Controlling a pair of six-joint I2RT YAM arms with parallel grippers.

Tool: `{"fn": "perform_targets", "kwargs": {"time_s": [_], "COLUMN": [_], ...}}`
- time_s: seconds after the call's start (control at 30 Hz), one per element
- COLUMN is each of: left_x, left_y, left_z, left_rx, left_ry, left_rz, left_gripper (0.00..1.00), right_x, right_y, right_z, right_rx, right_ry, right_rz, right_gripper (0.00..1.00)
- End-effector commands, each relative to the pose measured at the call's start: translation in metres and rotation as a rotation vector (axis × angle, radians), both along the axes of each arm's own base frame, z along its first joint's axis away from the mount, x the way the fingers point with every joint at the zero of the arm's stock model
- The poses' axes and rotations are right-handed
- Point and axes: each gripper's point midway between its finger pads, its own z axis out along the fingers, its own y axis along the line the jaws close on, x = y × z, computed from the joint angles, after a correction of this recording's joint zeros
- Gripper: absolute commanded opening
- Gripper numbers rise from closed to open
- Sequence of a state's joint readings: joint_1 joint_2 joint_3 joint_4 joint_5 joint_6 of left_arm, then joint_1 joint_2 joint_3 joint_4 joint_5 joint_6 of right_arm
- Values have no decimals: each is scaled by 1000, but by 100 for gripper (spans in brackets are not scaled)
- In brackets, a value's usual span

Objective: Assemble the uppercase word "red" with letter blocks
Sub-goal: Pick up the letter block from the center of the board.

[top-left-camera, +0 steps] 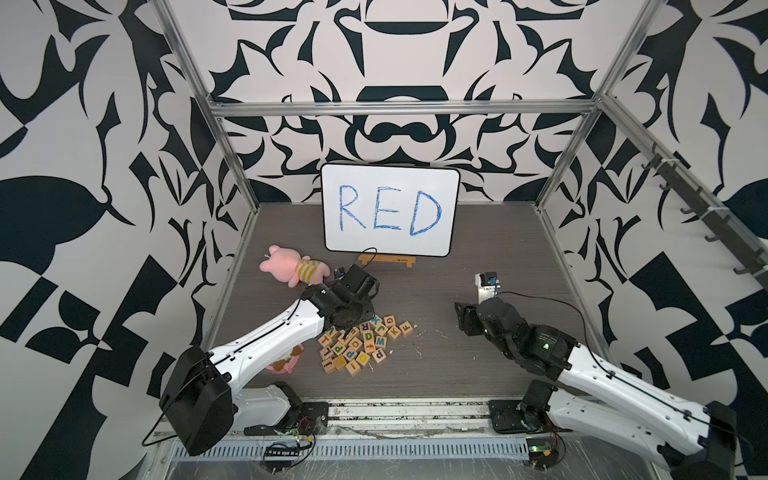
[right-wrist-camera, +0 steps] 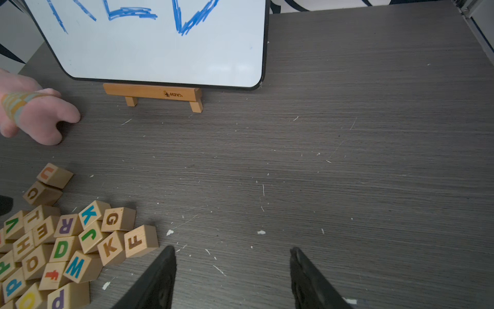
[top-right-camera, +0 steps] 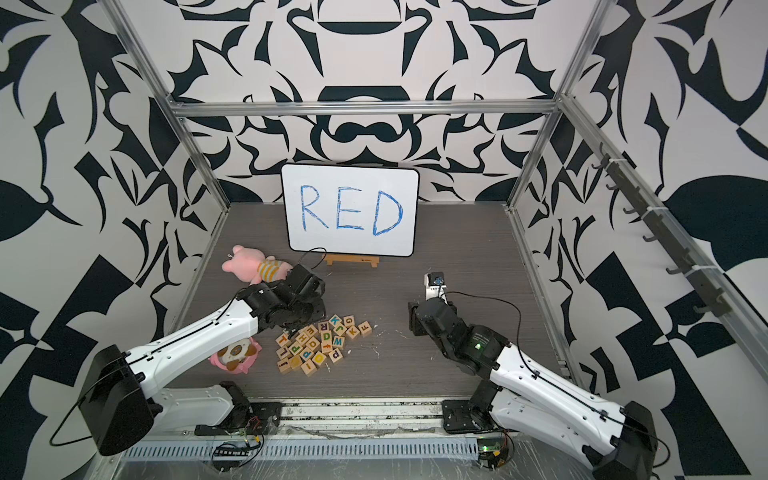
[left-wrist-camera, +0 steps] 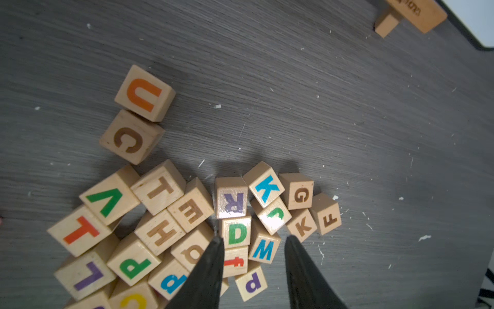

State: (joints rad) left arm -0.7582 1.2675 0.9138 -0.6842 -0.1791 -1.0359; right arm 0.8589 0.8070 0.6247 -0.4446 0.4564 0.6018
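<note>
Three blocks, R point(left-wrist-camera: 232, 203), E point(left-wrist-camera: 191, 211) and D point(left-wrist-camera: 237, 233), sit packed in the heap point(left-wrist-camera: 160, 235) on the bench point(left-wrist-camera: 347, 120), likely light, hard, slick cubes to pinch by opposite sides; my left jaws gape over D, right jaws open, empty.

Both top views look steeply down from high above the six-o'clock edge of the table point(top-left-camera: 457, 374) toward the whiteboard point(top-left-camera: 390, 208) at twelve. The left wrist camera hovers close over the letter blocks point(left-wrist-camera: 160, 235); the right wrist camera, farther off toward three o'clock, shares them and the whiteboard.
</note>
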Motion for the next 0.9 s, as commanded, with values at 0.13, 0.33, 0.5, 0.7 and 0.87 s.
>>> {"fn": "perform_targets", "kwargs": {"time_s": [0.13,0.33,0.5,0.7,0.87], "left_x": [-9,-14,-14,-9,-6], "left_y": [7,-9,-5,-6,-9], "left_z": [-32,-45,-57,-59,-65], "left_rx": [55,90,129,177,167], "left_ry": [73,117,137,144,129], "left_rz": [101,59,83,53,39], "left_gripper": [43,41,40,40,42], "right_x": [1,-1,0,-1,-2], "right_y": [-5,-7,-4,-7,-11], "right_z": [4,2,0,5,10], "right_rx": [12,22,37,34,49], "right_ry": [-51,-47,-40,-47,-66], "right_rz": [-13,-20,-28,-28,-36], "right_gripper": [66,66,65,65,65]}}
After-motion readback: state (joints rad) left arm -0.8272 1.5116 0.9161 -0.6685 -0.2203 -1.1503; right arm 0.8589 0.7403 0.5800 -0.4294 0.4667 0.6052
